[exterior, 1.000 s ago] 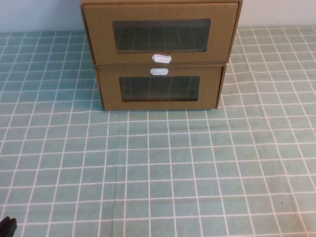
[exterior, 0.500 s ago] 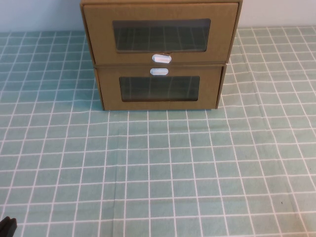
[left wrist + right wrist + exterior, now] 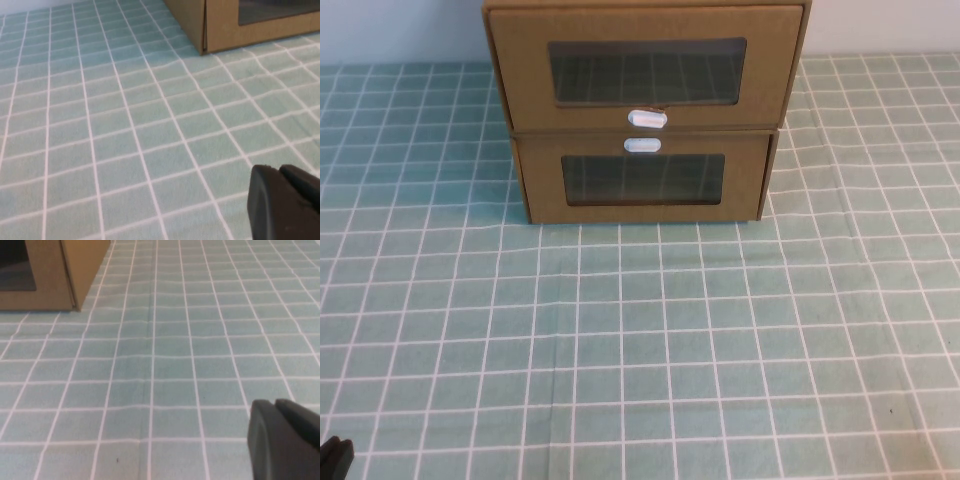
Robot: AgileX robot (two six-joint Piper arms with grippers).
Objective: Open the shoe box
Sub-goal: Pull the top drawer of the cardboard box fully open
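Shoe boxes: two brown cardboard boxes are standing stacked at the far middle of the table, the upper shoe box (image 3: 645,25) resting directly on the lower shoe box (image 3: 542,180)
Fronts: both are facing the robot, each showing a dark window, and both are sitting closed
Handles: the white upper handle (image 3: 647,119) is lying just above the white lower handle (image 3: 642,145), either side of the seam between the boxes
Left gripper (image 3: 280,175): is waiting at the near left corner of the table, well apart from the boxes, its fingers pressing together on nothing
Right gripper (image 3: 276,407): is waiting low over the cloth on the near right side, well apart from the boxes, its fingers closing on nothing
Tablecloth (image 3: 640,330): green cloth with a white grid is covering the table, lying flat in front of the boxes
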